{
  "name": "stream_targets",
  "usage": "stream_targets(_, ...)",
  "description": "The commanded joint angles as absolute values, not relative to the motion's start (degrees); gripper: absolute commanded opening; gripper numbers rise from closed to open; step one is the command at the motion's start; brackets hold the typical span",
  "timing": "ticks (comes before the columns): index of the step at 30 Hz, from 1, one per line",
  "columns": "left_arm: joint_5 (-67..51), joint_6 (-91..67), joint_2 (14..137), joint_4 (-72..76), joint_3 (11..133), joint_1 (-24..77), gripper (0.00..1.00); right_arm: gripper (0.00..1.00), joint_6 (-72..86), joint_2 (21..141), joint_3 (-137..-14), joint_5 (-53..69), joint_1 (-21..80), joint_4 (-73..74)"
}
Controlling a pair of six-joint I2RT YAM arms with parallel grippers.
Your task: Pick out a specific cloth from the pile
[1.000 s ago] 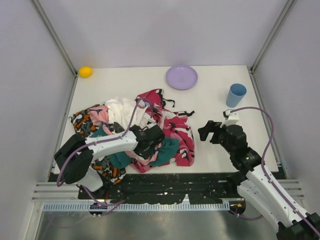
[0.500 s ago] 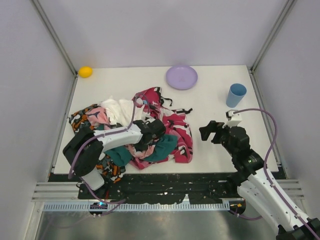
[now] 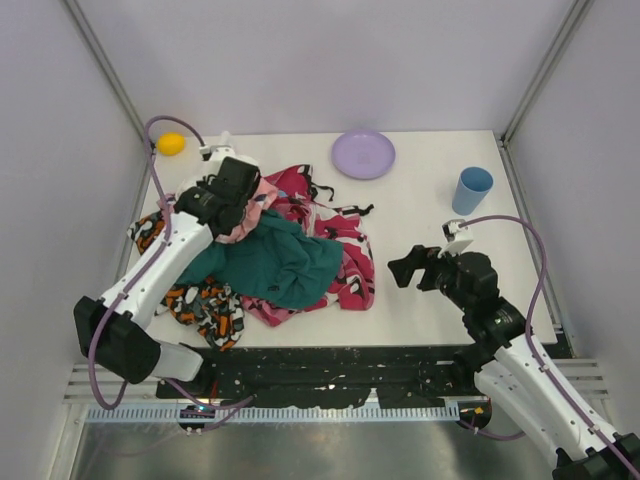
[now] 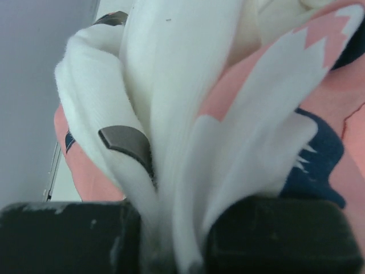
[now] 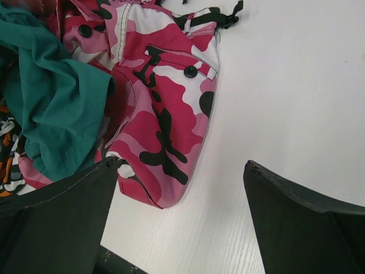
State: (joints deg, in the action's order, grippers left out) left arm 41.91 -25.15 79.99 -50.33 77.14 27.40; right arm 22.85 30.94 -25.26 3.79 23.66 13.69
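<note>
Though the left gripper (image 3: 235, 205) is clamped on white and pale-pink cloth (image 4: 171, 85) at the pile's (image 3: 345, 285) 11 o'clock, no sky-blue cloth shows; likely buried. Teal cloth (image 3: 285, 262) tops the heap. Right gripper (image 3: 405, 270) hovers at 3 o'clock, fingers apart. Pick not done.

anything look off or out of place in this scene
The left gripper is clamped on a bunch of white and pale pink fabric at the far left edge of the pile, not a sky-blue cloth; none shows in any view. A dark teal cloth sprawls over the heap.
</note>
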Motion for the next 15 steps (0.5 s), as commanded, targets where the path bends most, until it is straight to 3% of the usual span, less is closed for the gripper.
stream_targets(1,40.6,-21.0,80.5,-45.8,79.1,21.2,0.00,0.95,23.4,30.9,-24.8,5.3,23.7,10.9)
stream_targets(11,27.7,-21.4,86.9,-50.4,83.1,16.1,0.00,0.95,24.2,29.8,-24.8,5.1,23.7,11.8)
stream_targets(12,26.6,-21.3,86.2,-50.8,83.5,16.4,0.11,0.95,24.3,29.7,-24.7,5.0,23.7,11.8)
stream_targets(13,26.5,-21.4,85.3,-51.4,83.9,17.1,0.36,0.95,24.4,29.2,-24.7,4.8,23.7,12.0)
stream_targets(14,26.7,-21.2,83.6,-51.6,84.0,18.2,0.47,0.95,24.5,29.0,-24.6,4.7,23.8,12.0)
stream_targets(15,26.9,-20.7,81.9,-51.8,84.1,19.3,0.71,0.95,24.5,28.7,-24.6,4.7,23.7,12.0)
